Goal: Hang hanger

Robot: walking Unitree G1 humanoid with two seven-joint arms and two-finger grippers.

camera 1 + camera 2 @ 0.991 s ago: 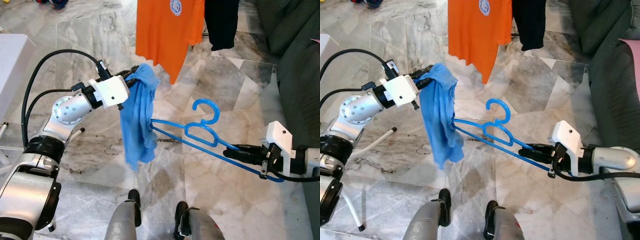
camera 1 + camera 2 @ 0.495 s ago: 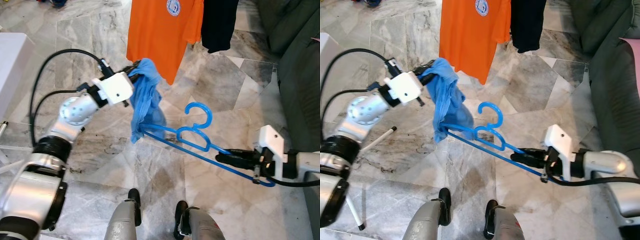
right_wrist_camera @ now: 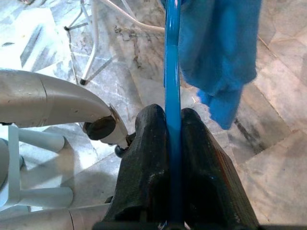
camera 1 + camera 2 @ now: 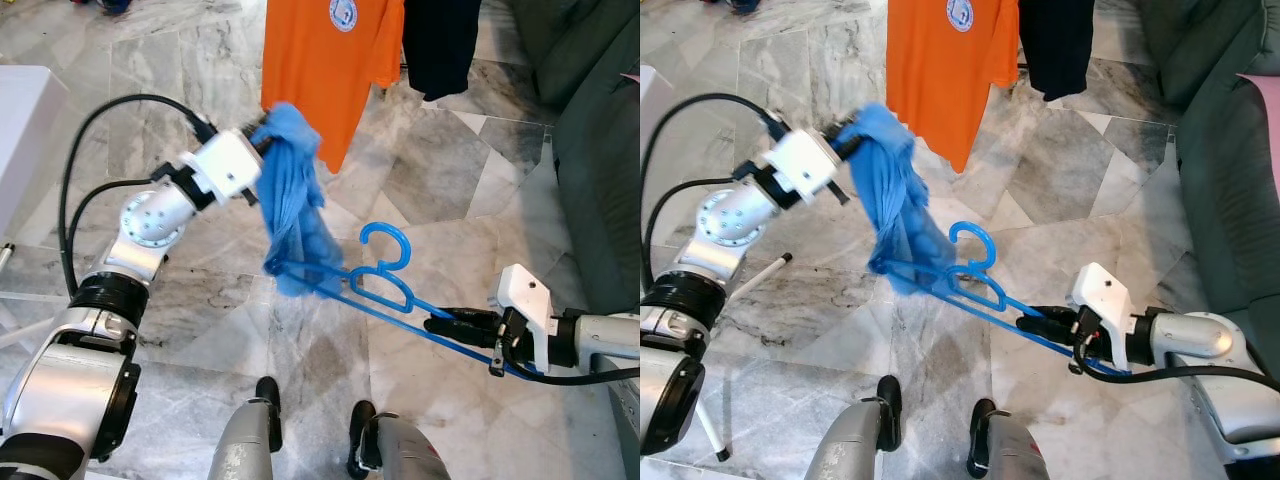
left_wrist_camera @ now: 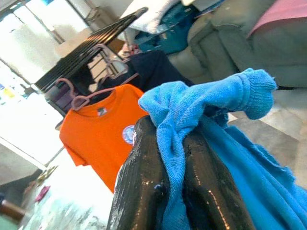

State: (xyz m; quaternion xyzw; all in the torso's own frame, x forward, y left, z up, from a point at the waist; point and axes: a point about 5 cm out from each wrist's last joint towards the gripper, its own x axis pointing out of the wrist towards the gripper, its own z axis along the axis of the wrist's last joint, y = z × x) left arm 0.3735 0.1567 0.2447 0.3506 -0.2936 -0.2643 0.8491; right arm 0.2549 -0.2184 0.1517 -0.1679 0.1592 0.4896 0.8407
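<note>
Blue hanger [image 4: 385, 290] pinched by one arm in the closed right end effector [image 4: 447, 323], hook up, held well above the marble floor [image 4: 440, 180]. Blue cloth [image 4: 293, 195] bunched in the closed left end effector [image 5: 168, 158] above the hanger's far arm, lower folds draped on it. Likely risks: cloth slipping off that arm, or the hanger twisting in its off-centre grip. Behind the hanger, an orange T-shirt [image 4: 330, 70] with a round chest logo, lettering unreadable.
</note>
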